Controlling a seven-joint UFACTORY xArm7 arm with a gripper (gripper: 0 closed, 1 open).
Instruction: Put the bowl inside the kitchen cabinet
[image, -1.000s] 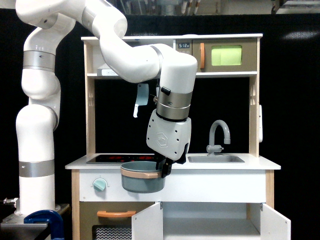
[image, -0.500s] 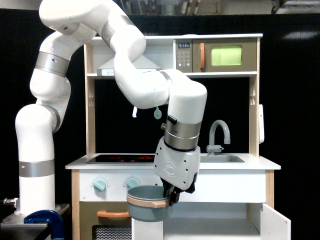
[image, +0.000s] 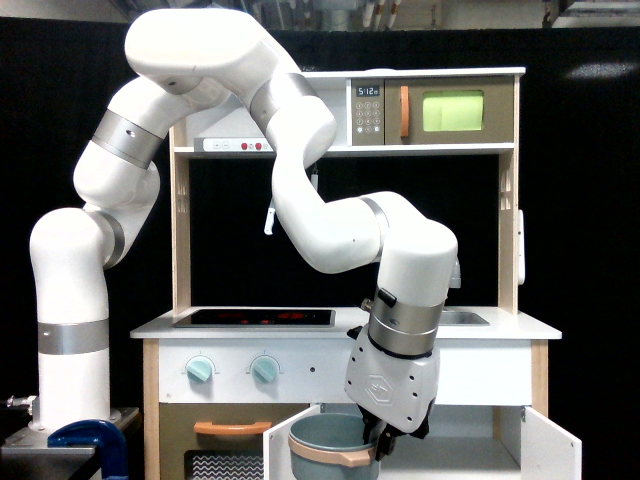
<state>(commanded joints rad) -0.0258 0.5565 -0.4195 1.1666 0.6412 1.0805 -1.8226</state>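
My gripper (image: 381, 443) clamps the rim of the bowl (image: 330, 447), holding it upright below the countertop (image: 250, 325), between the open white doors of the kitchen cabinet (image: 480, 440), just beside the oven handle (image: 232, 428).

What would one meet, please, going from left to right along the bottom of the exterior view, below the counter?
Blue clamp → orange oven handle → left cabinet door → bowl held by the gripper → right cabinet door.
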